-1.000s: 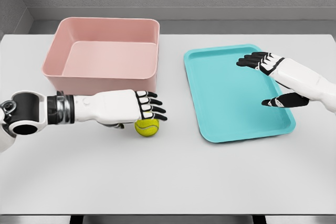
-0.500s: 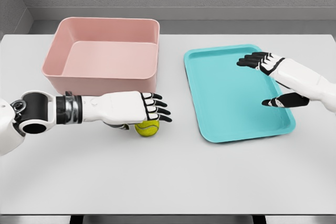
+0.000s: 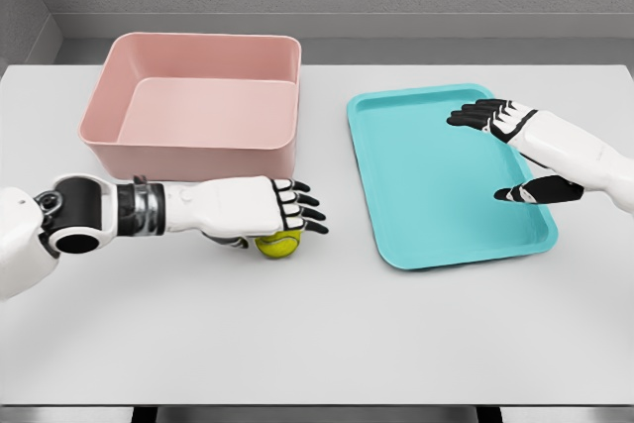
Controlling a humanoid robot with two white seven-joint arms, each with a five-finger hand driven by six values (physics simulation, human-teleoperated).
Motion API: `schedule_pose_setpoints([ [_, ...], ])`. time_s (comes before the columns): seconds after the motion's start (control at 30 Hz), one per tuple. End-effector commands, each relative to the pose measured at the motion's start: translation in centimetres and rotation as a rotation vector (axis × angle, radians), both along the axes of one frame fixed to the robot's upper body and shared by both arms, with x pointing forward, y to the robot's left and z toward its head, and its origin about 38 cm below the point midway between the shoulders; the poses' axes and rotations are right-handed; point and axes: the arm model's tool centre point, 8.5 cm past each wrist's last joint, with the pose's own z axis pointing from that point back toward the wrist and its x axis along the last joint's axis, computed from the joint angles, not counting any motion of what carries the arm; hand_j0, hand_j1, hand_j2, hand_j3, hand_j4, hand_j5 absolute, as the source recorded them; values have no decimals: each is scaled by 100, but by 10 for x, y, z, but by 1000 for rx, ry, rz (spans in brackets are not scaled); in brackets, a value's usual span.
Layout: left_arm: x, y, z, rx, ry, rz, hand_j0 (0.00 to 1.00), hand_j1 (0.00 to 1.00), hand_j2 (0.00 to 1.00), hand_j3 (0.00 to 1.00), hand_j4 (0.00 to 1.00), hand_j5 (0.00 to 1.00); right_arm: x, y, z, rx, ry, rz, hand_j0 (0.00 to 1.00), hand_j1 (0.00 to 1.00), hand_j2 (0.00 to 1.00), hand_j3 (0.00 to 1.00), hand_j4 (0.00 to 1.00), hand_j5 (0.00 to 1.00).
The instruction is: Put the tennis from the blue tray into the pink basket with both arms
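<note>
Reaching in from the left, the left hand (image 3: 260, 209) lies palm-down over the tennis ball (image 3: 278, 243), its dark fingers (image 3: 305, 213) stretched nearly flat and pointing right rather than wrapped round the ball (whether the palm actually touches the ball cannot be told). That ball sits on the white table (image 3: 317, 334), just near of the pink basket (image 3: 196, 106) and well left of the blue tray (image 3: 446, 175), so it is in neither one. Over the right part of the tray hovers the right hand (image 3: 515, 151), fingers extended toward the left and thumb spread apart below them, holding nothing. The basket stands at the far left of the table, the tray to its right.
</note>
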Motion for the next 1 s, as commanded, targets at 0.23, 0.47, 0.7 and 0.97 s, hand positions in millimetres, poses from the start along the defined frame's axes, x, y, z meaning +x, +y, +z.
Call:
schedule_pose_setpoints([
  [0.23, -1, -2, -7, 0, 23, 0, 100, 100, 100, 100, 100, 100, 0, -1, 0, 7, 3, -1, 100, 100, 100, 100, 100, 100],
  [0.47, 3, 5, -14, 9, 41, 27, 100, 100, 100, 100, 100, 100, 0, 0, 1, 7, 2, 0, 100, 100, 100, 100, 100, 100],
  [0.7, 1, 4, -18, 20, 48, 22, 91, 91, 91, 91, 91, 91, 0, 0, 1, 7, 2, 0, 100, 100, 100, 100, 100, 100],
  [0.97, 1, 6, -23, 51, 66, 24, 63, 63, 63, 63, 63, 63, 0, -1, 0, 7, 4, -1, 100, 100, 100, 100, 100, 100],
])
